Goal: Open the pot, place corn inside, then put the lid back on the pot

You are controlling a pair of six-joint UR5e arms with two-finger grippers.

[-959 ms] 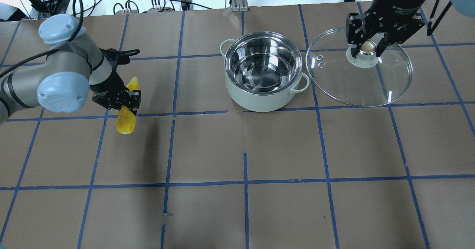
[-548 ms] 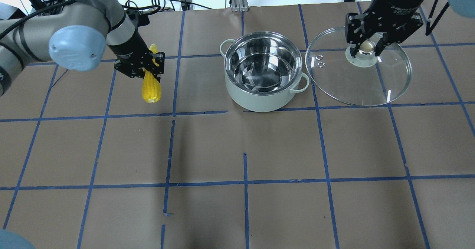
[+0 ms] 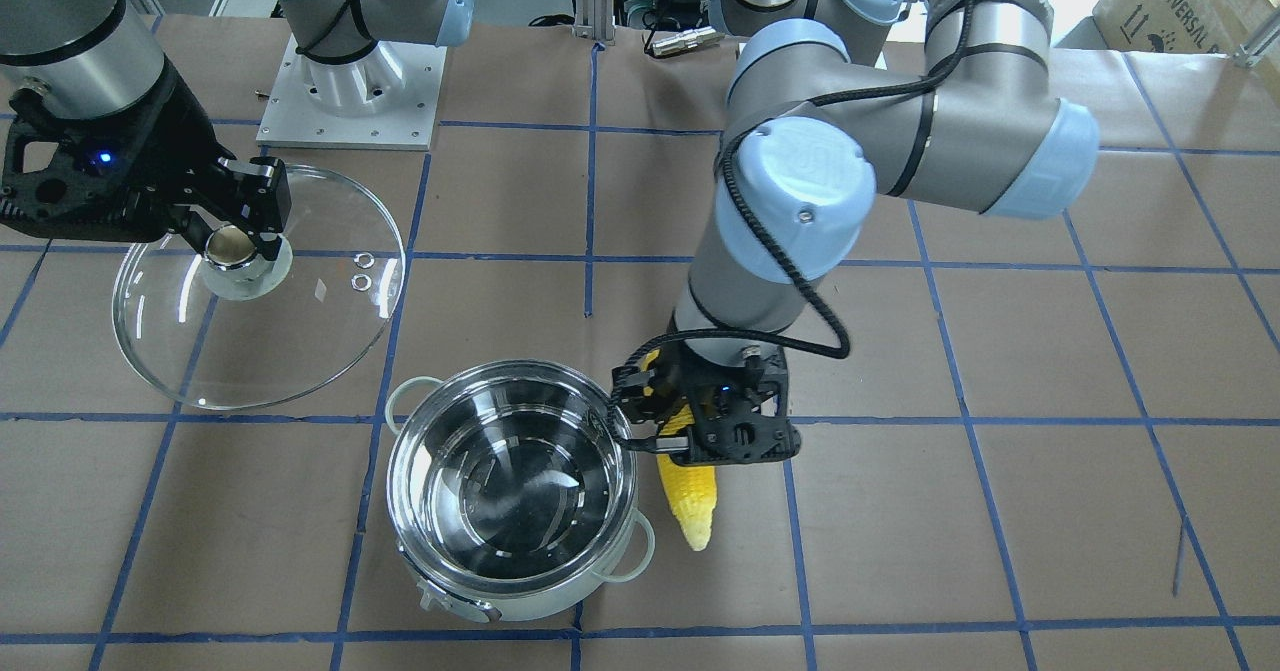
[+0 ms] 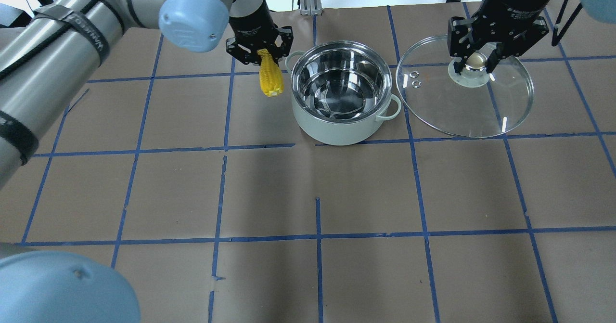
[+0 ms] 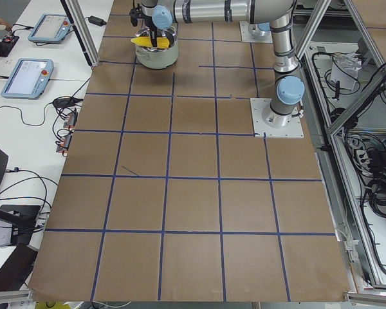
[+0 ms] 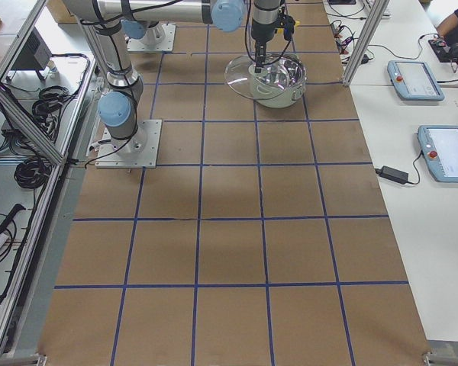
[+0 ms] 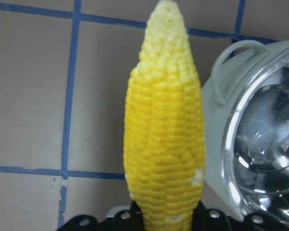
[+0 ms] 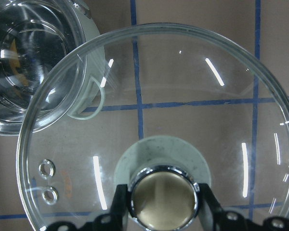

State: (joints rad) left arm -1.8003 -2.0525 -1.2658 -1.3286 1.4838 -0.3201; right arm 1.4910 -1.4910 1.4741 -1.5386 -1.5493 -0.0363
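The left hand (image 4: 265,53) is gripping the corn (image 4: 271,78) around its middle, its fingers closed tight on the cob. The corn is hanging lifted off the table (image 4: 317,188), with its long axis close to level and across the hand. Its pale, pointed tip is aiming away from the robot. It is hanging just beside the pot (image 4: 337,129), on the robot's left of it and outside the rim, near one loop handle (image 3: 653,546).

The pot is standing open on the table, showing its shiny, bare inside.

The right hand (image 4: 474,64) is holding the lid (image 4: 476,113), its two fingers pressing on either side of the knob (image 8: 164,196). The glass lid is hanging roughly level on the robot's right of the pot, knob upward. The lid is hanging above the table, not resting on it.
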